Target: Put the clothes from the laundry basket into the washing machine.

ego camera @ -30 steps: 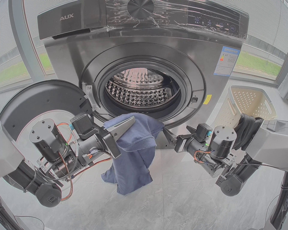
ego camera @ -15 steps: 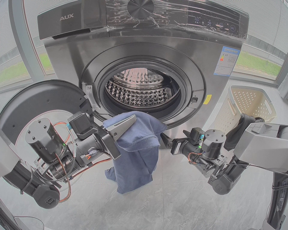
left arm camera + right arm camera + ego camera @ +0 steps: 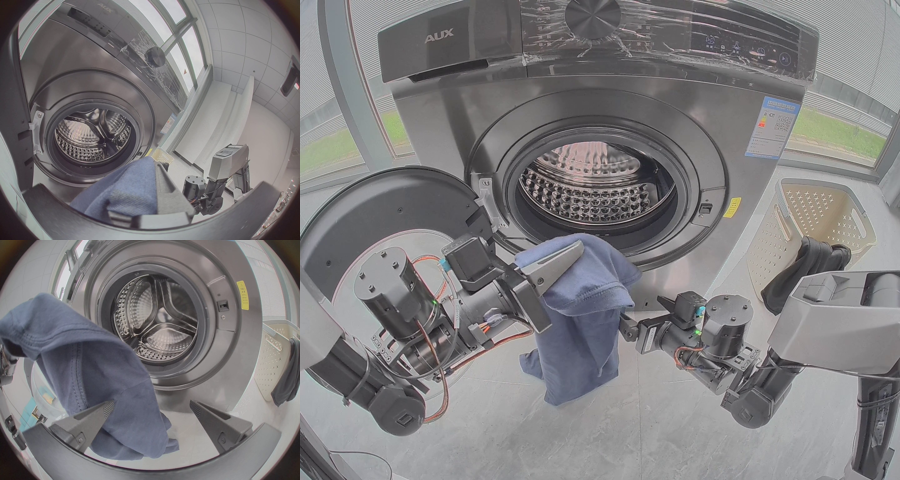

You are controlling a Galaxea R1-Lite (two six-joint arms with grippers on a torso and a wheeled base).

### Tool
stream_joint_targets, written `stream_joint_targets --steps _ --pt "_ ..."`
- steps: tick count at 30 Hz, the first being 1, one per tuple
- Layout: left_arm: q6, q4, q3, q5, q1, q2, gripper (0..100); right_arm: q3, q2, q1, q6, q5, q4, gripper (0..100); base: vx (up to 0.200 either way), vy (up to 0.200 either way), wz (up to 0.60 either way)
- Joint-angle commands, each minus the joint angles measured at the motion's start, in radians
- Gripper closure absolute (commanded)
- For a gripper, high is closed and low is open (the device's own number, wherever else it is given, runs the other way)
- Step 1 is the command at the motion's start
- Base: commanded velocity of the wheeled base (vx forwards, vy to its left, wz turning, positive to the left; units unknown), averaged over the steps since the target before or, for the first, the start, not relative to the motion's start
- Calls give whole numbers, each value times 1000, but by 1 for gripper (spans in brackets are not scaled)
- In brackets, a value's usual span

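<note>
The left gripper's (image 3: 565, 259) jaws are clamped on the top fold of the shirt (image 3: 581, 325). The right gripper's (image 3: 150, 404) jaws stand wide apart, holding nothing, just beside the shirt's hanging part at its 3 o'clock. The shirt hangs at 6 o'clock of the drum (image 3: 590, 187) mouth, before the washer's (image 3: 594, 106) lower rim, probably raised there to be fed in. The right gripper seems placed to gather the loose tail. The shirt's long axis runs 12 to 6, bunched end up by the rim, free hem pointing at the floor. The door (image 3: 381, 212) stands open at 9 o'clock. The basket (image 3: 825, 212) sits at 4 o'clock, with a dark garment (image 3: 806, 275) draped over its edge.
</note>
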Motion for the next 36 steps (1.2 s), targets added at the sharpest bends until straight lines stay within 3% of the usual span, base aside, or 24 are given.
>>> stream_joint_targets --steps 1,5,12,22,26,33,36 --pt "-2 -6 0 0 1 4 100 32 -28 53 0 17 -15 0 0 0 0" --pt "-2 -6 -3 0 2 6 100 46 -43 97 0 19 -15 0 0 0 0" --pt "-2 -6 -3 0 4 6 100 58 -51 100 -1 20 -21 0 0 0 0" --pt "-2 -6 -1 0 4 -2 100 46 -44 10 -6 22 -18 0 0 0 0" --pt "-2 -6 3 -1 2 -6 100 20 -11 -19 -14 53 -21 0 0 0 0" --pt "-2 -6 2 -1 4 -5 100 29 0 -9 -21 108 -61 0 0 0 0" --pt "-2 -7 2 -1 4 -5 100 37 -3 15 -27 159 -62 0 0 0 0"
